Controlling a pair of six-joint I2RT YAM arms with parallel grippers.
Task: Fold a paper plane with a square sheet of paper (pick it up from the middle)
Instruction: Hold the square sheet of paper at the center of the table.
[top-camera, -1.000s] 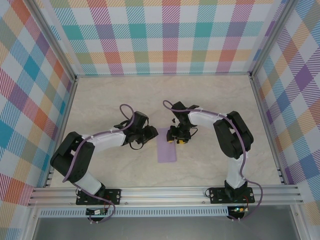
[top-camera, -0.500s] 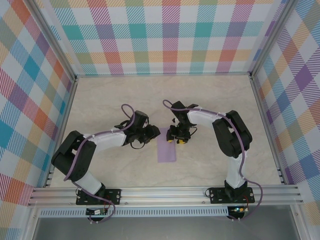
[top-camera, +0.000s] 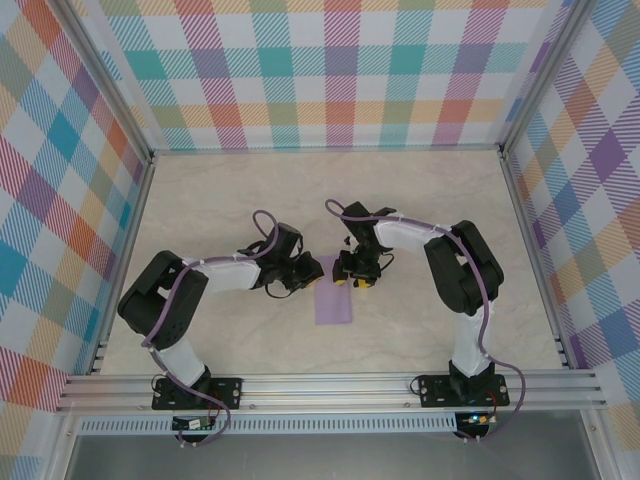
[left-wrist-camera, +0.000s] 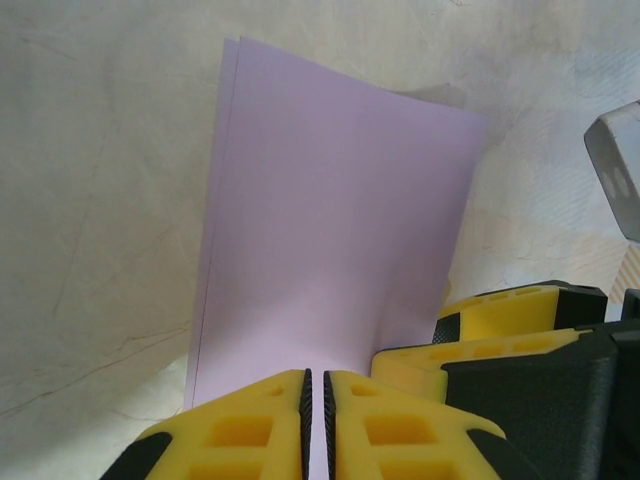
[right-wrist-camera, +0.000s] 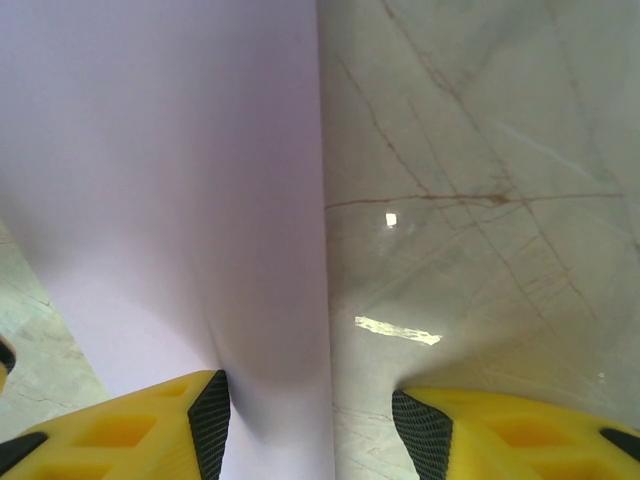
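Observation:
The square sheet of paper (top-camera: 334, 297) lies folded into a lavender strip on the marble table, between the two arms. At its far left edge my left gripper (top-camera: 308, 270) has its yellow jaws almost together, with only a thin slit in which the paper (left-wrist-camera: 330, 200) shows, lying below the finger tips. My right gripper (top-camera: 353, 280) stands open at the strip's far right edge. Its left finger (right-wrist-camera: 205, 415) touches the paper (right-wrist-camera: 180, 180), which bulges up beside it, and its right finger (right-wrist-camera: 440, 425) is over bare table. The right gripper's fingers (left-wrist-camera: 500, 330) also show in the left wrist view.
The marble table top (top-camera: 220, 190) is bounded by aluminium rails and checked walls (top-camera: 330, 70) on three sides. Both arm bases stand on the front rail (top-camera: 330, 385).
My left gripper's jaws have closed from partly open to almost together above the paper, and the left arm has edged right. The right arm and the strip have stayed put.

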